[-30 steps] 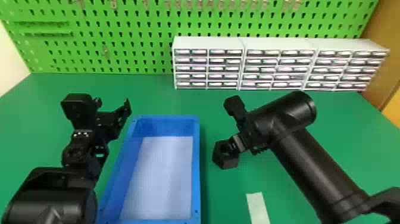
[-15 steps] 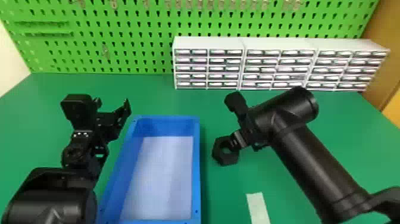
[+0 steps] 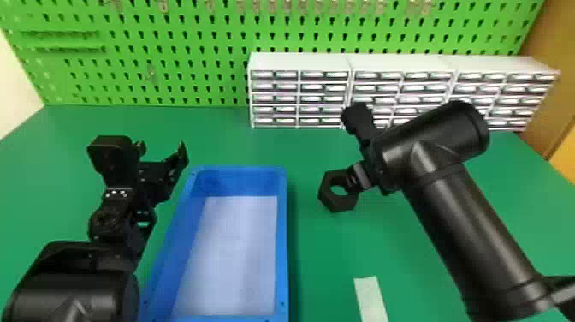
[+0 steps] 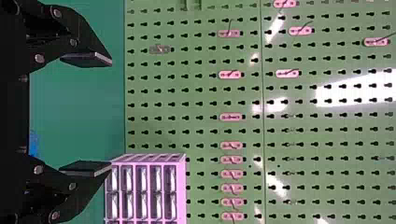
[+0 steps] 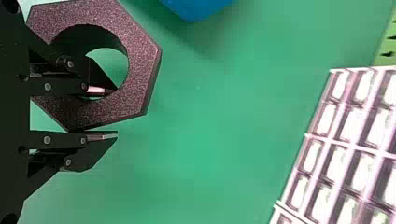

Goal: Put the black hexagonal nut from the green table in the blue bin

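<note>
“While you looked down from the robot's head, where was the black hexagonal nut with the round hole (image 3: 327, 198)?”

“At two o'clock from the long, rectangular blue bin (image 3: 282, 240), outside it; whether it touched the flat green table (image 3: 325, 261), I couldn't tell.”

“What held it?”

“The right gripper, black and two-fingered (image 3: 352, 179), was clamped on the nut's wall, one flat finger (image 5: 97, 89) through the hole, the other along the outside.”

“And the left gripper, also black and two-fingered (image 3: 161, 149)?”

“At eleven o'clock from the bin, fingers apart. Boxy white drawer units (image 3: 299, 62) stood at one o'clock from the nut.”
</note>
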Controlling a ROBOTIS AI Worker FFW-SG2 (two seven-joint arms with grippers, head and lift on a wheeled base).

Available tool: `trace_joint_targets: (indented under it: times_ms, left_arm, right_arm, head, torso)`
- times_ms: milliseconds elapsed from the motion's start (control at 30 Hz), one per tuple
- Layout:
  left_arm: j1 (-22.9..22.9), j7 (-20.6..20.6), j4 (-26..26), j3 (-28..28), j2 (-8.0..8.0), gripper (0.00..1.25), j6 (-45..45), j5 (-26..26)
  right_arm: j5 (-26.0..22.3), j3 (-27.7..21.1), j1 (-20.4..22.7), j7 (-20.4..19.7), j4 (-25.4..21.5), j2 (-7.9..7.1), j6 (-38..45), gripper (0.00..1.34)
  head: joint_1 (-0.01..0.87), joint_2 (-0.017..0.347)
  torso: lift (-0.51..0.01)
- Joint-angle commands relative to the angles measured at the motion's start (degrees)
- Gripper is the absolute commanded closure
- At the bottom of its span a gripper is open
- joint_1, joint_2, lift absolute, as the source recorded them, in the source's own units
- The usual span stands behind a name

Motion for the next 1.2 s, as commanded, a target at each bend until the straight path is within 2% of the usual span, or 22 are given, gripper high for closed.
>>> trace_joint_targets:
  times_ms: [0,267,600,900,1167]
  left_arm:
    - [0.0,0.0,0.0,0.0,0.0,0.46,0.0,0.0]
    - [0.0,0.0,0.0,0.0,0.0,0.46,0.0,0.0]
    - [-0.09,0.0,0.0,0.0,0.0,0.46,0.09,0.0]
    - [-0.09,0.0,0.0,0.18,0.0,0.46,0.09,0.0]
    - [-0.18,0.0,0.0,0.26,0.0,0.46,0.09,0.0]
  right_arm:
    - [1.27,-0.51,0.47,0.3,-5.0,-0.33,1.81,1.07]
    - [1.54,-1.48,1.87,0.56,-14.58,-0.6,3.04,1.07]
    - [-1.36,-0.51,2.93,0.56,-24.69,-0.77,3.3,1.07]
    - [-6.73,2.57,3.01,0.56,-28.99,-1.04,1.02,1.07]
    - [-12.44,5.91,2.84,0.47,-29.78,-1.39,-2.94,1.07]
  head:
    - [0.686,0.052]
    - [0.686,0.052]
    - [0.686,0.052]
    - [0.686,0.052]
    - [0.686,0.052]
  torso:
    - [-0.097]
    - [-0.097]
    - [-0.097]
    - [-0.097]
    - [-0.097]
